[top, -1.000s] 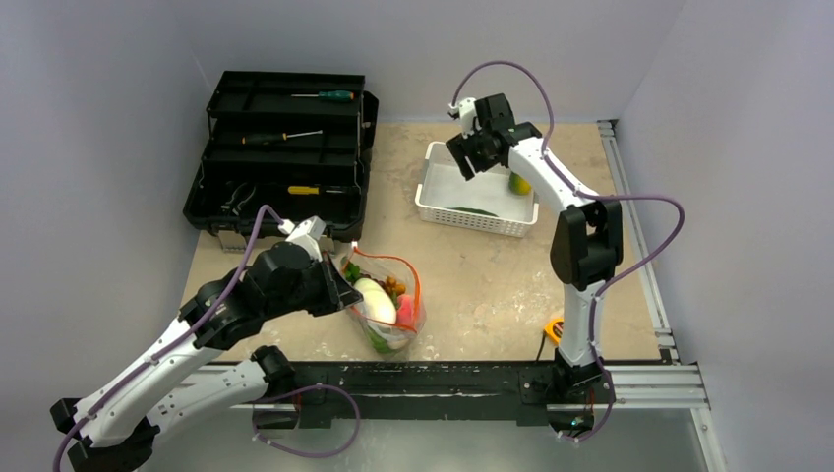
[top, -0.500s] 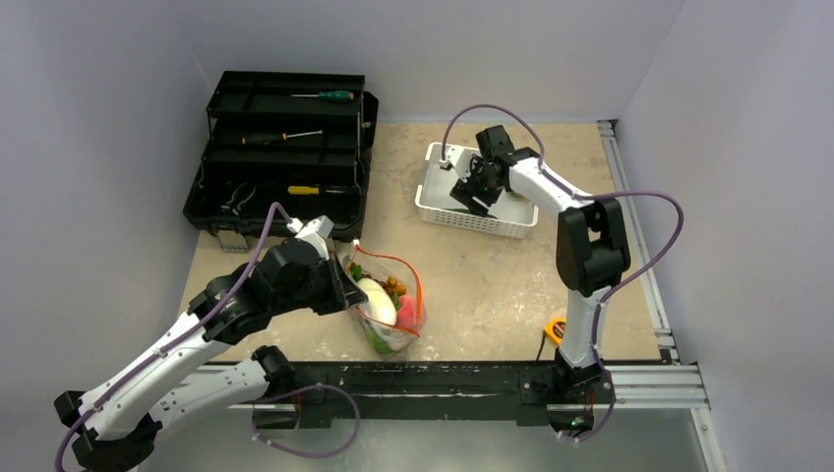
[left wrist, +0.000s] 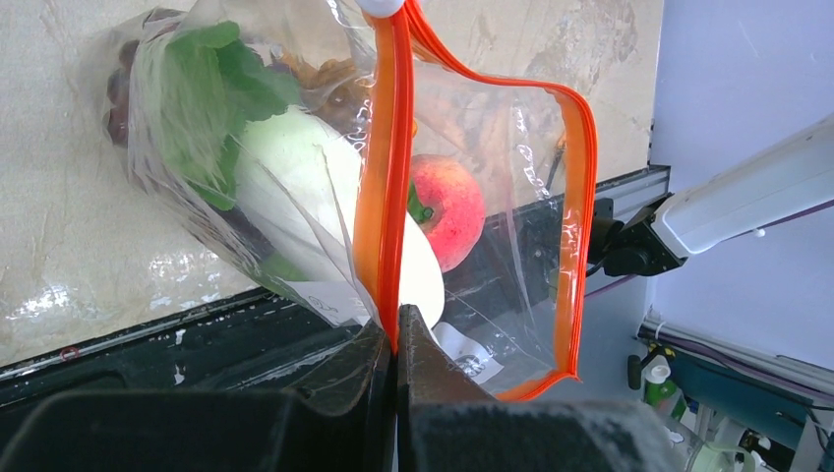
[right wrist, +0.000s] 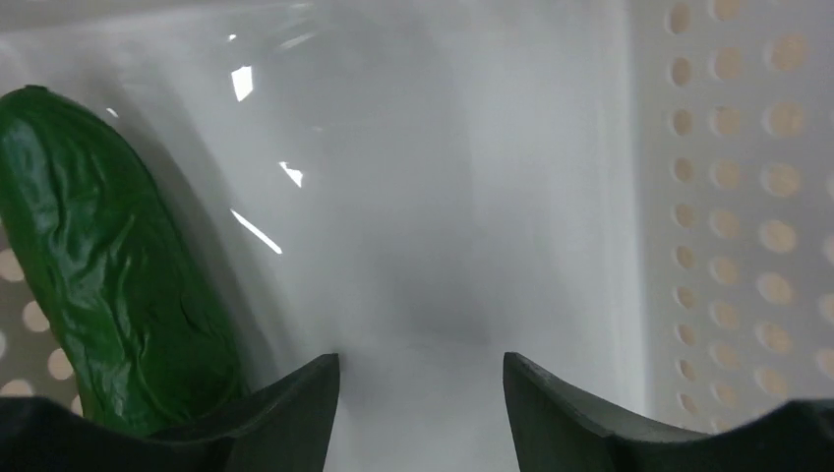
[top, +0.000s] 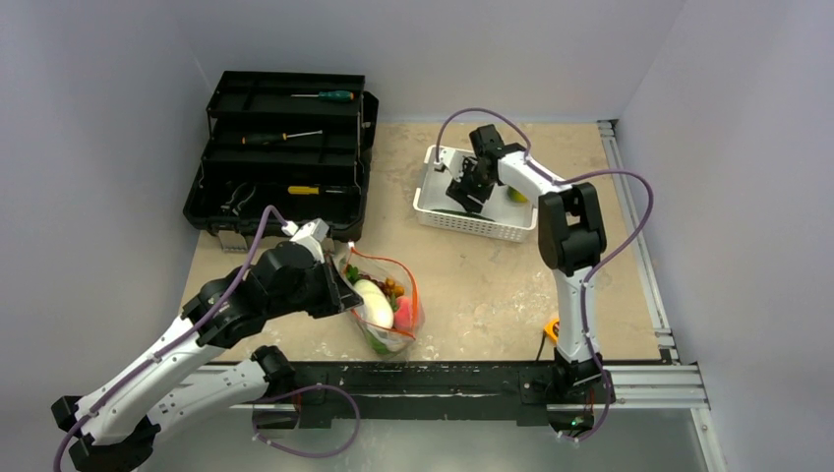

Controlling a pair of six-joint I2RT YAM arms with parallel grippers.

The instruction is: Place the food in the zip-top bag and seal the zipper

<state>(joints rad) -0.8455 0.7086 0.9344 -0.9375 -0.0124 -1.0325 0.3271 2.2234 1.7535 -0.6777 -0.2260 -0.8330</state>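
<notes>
The clear zip-top bag (top: 391,303) lies near the table's front, its mouth gaping. My left gripper (left wrist: 396,324) (top: 344,287) is shut on the orange-red zipper (left wrist: 382,187) at the near lip, and the white slider (left wrist: 382,6) sits at the strip's far end. Inside the bag I see a green and white cabbage (left wrist: 285,177) and a pink peach (left wrist: 450,211). My right gripper (right wrist: 421,369) (top: 464,191) is open, low inside the white basket (top: 476,222), with nothing between its fingers. A green cucumber (right wrist: 108,265) lies just left of its left finger. A yellow-green mango (top: 517,194) rests at the basket's right end.
An open black toolbox (top: 280,147) with screwdrivers fills the back left. A small orange object (top: 554,329) lies by the right arm's base. A metal rail (top: 433,376) runs along the near edge. The basket's perforated wall (right wrist: 728,197) stands close on the right gripper's right.
The right gripper has come down from above the basket's back corner into the basket, beside the cucumber. The left gripper keeps its hold on the bag and has barely moved.
</notes>
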